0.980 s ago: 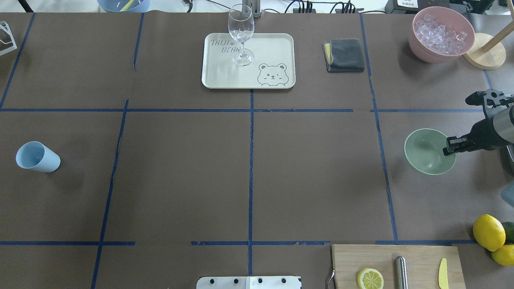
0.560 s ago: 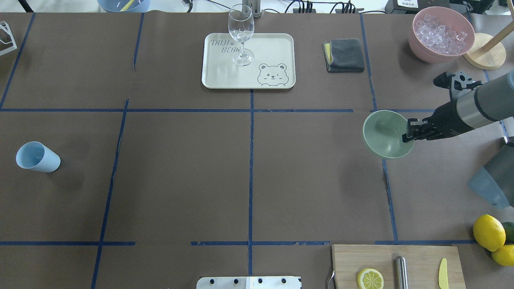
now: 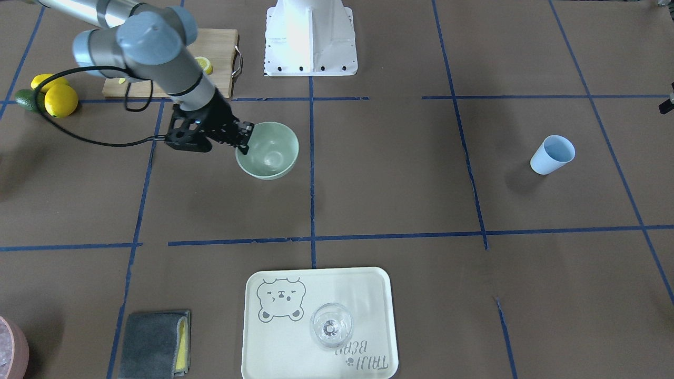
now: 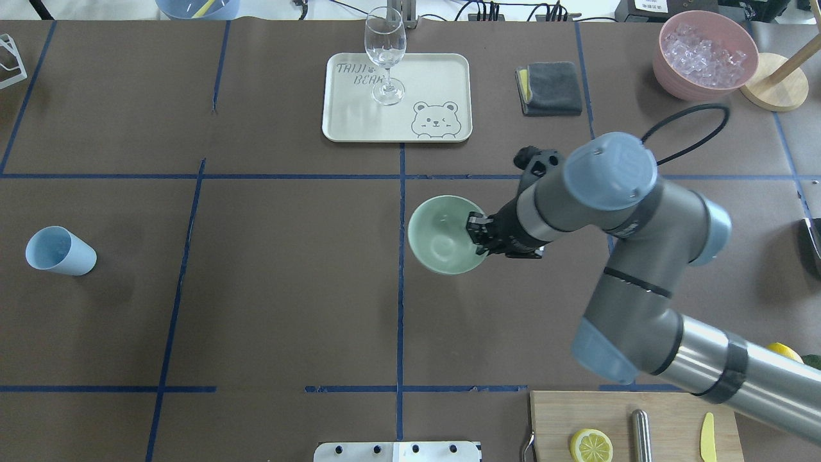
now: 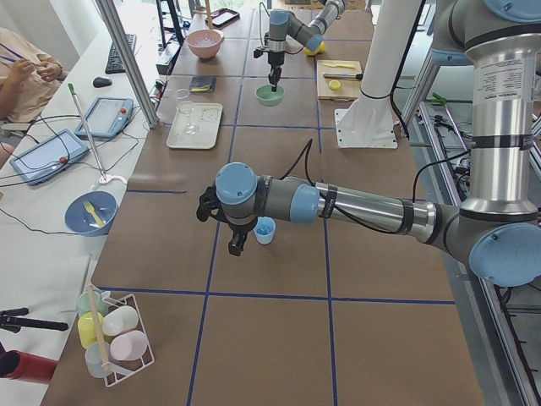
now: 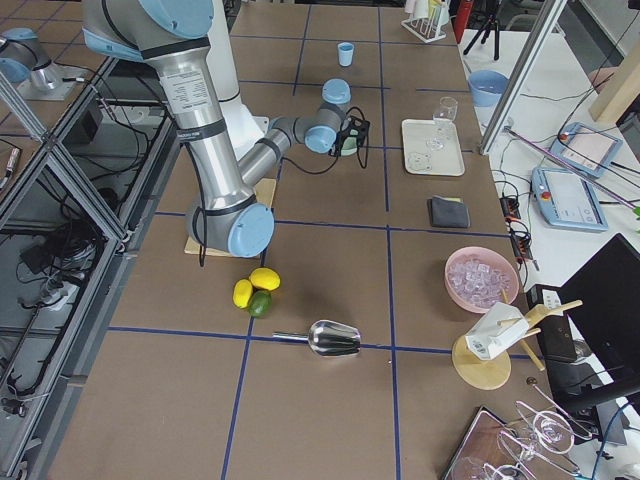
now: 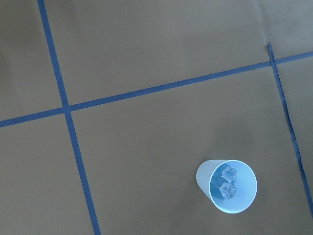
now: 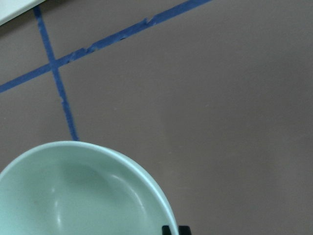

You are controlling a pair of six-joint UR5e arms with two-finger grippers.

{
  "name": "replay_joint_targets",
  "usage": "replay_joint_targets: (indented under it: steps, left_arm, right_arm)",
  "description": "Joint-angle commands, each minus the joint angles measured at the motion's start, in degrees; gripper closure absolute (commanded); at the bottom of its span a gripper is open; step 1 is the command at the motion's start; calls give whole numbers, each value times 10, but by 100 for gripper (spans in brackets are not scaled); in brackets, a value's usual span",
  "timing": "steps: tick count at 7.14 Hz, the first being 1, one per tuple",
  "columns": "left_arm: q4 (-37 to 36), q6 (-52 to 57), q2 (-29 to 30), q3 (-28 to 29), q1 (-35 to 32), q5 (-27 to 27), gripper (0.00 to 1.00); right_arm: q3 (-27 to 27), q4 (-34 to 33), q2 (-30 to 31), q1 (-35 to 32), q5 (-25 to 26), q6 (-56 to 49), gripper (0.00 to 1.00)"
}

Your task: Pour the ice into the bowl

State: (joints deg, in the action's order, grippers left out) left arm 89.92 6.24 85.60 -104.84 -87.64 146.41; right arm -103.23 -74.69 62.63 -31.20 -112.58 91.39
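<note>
The mint-green bowl point(image 4: 441, 234) is just right of the table's centre line and shows empty in the right wrist view point(image 8: 73, 196). My right gripper point(image 4: 478, 240) is shut on its right rim. The bowl is held up off the table. The ice point(image 7: 227, 182), two clear cubes, lies in the light blue cup point(image 4: 59, 251) standing at the far left. My left gripper point(image 5: 236, 244) shows only in the exterior left view, high above the table. It is open.
A pink container point(image 4: 704, 54) of crushed ice stands at the back right. A tray point(image 4: 442, 70) with a wine glass point(image 4: 385, 54) and a grey cloth point(image 4: 550, 88) are at the back. A cutting board point(image 4: 667, 410) and lemons point(image 3: 55, 97) are near the right arm's base.
My right gripper has carried the bowl from the table's right side leftward to just right of the centre line. The cup has not moved.
</note>
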Motion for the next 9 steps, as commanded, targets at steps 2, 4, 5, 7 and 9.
replay_joint_targets:
  steps: [2,4,5,7,9]
  left_arm:
    - [44,-1,-3,0,-1,-1,0]
    - [46,0,-3,0,0,-1,0]
    - [62,-2,-3,1,-1,-1,0]
    - [65,-5,-3,2,0,-1,0]
    - [66,-8,-3,1,0,-1,0]
  right_arm:
    - [168,-41,-199,90,108,110,100]
    - [188,-39,-211,93,118,109,100]
    - [189,-40,-211,94,118,108,100]
    - [196,-41,-213,97,118,107,3]
    - [200,-41,-213,98,118,109,0]
